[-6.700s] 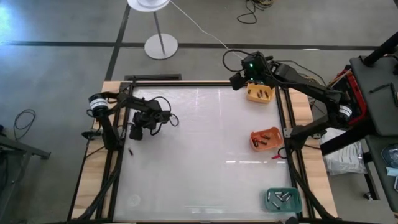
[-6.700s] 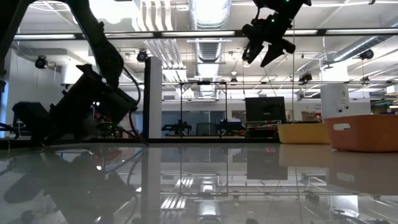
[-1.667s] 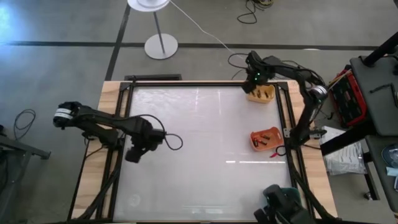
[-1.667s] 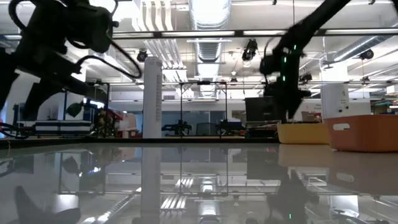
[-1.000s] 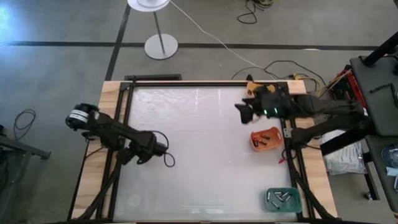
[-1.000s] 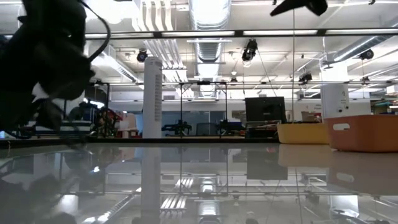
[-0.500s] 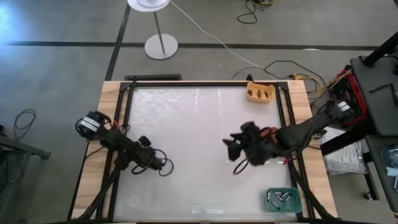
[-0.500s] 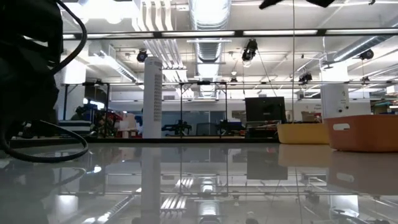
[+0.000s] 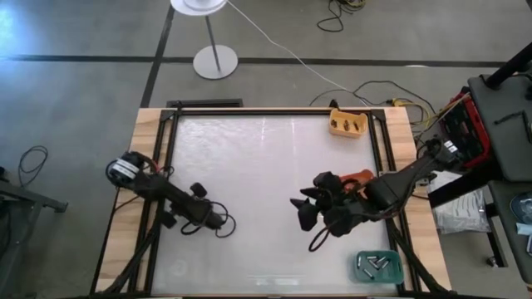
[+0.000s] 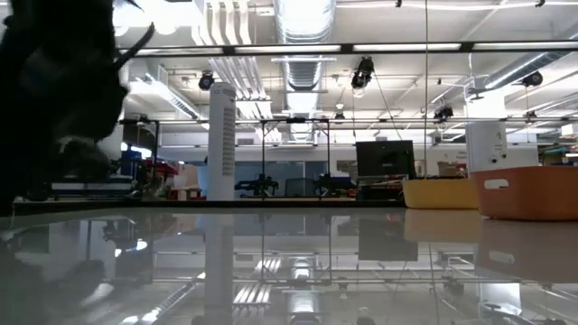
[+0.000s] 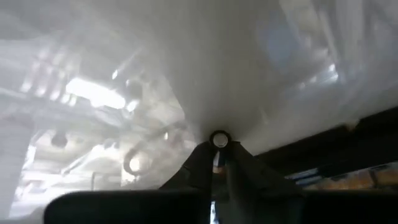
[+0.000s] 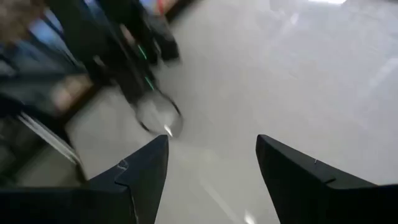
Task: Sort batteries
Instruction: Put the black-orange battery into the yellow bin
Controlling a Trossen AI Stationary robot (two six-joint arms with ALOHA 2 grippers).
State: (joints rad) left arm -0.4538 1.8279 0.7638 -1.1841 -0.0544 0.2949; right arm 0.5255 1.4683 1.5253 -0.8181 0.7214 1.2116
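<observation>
Evidently a small silvery cylindrical battery (image 11: 219,140) is pinched end-on in the clenched left gripper (image 11: 214,163) near the table's left edge; it could be squeezed out. The right gripper (image 12: 211,165) is spread, empty.

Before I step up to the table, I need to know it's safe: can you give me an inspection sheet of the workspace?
Surface: glossy white tabletop, wooden border.
Job's things: batteries in the green plastic tray; more in the yellow tray; the orange tray is partly hidden by the right arm.
Clutter: nothing seen.
Grippers: left gripper shut on a small silver-ended cylinder, probably a battery; right gripper open, empty.
Cables: black cable loops beside both wrists.
Surroundings: white lamp base, floor cords.
</observation>
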